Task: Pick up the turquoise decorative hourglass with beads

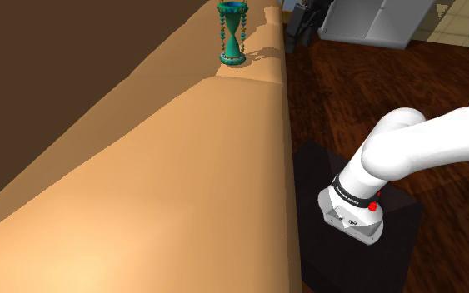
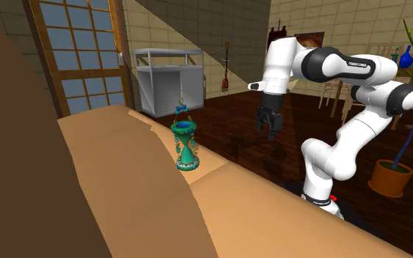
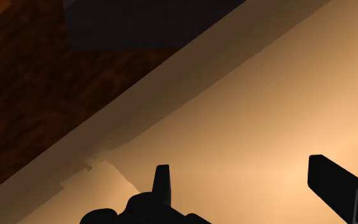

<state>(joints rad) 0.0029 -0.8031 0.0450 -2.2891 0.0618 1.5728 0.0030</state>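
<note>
Teal hourglass (image 1: 233,35), blue-rimmed, bead strings hanging, upright on the tan ledge (image 1: 224,158). Gripper (image 2: 267,129) hangs well apart from it, fingers (image 3: 163,181) spread wide. Arm (image 2: 344,139) lettering too small to read.

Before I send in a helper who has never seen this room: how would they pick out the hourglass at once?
Find the long tan surface beside the dark wooden floor. Toward its far end in the shoulder view stands the hourglass, upright and alone. It is turquoise, narrow-waisted, with strings of beads down its sides.
</note>
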